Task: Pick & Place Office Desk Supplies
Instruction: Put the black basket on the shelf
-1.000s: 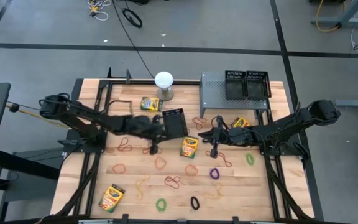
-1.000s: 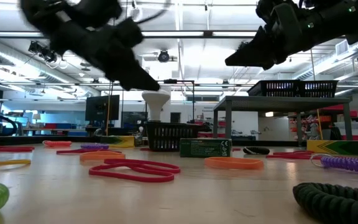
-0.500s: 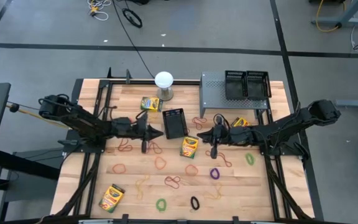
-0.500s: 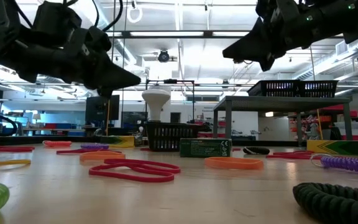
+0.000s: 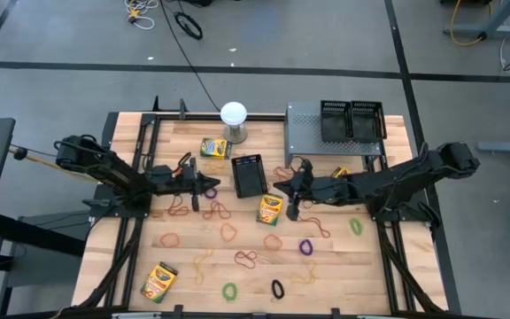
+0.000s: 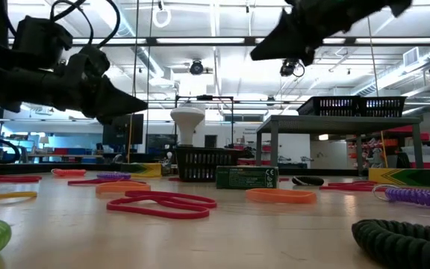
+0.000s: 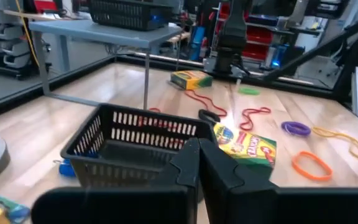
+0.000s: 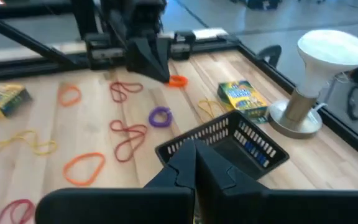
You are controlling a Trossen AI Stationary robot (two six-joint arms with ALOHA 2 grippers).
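1. A wooden table (image 5: pixel 361 257) seen from above holds scattered office supplies, with one dark robot arm reaching in from each side.
2. The left gripper (image 5: pixel 209 189) hovers above the table just left of a black mesh bin (image 5: pixel 248 175) lying near the centre. Its fingers are pressed together and hold nothing.
3. The right gripper (image 5: pixel 283 188) hovers just right of the same bin, also closed and empty.
4. A yellow-and-green crayon box (image 5: pixel 269 209) lies just below the bin. Others sit near the white globe (image 5: pixel 234 114), by the grey riser (image 5: pixel 304 133) and at the front left corner.
5. Thin rubber bands (image 5: pixel 229 232) in red, orange, purple, green and black lie loose across the middle and front of the table.
6. The crayon boxes look light and stiff, probably best pinched across their narrow sides.
7. The bands look limp and flat, so a grip likely needs fingertips closing on one strand against the wood.
8. The mesh bin looks light and rigid; its rim wall seems the natural hold.
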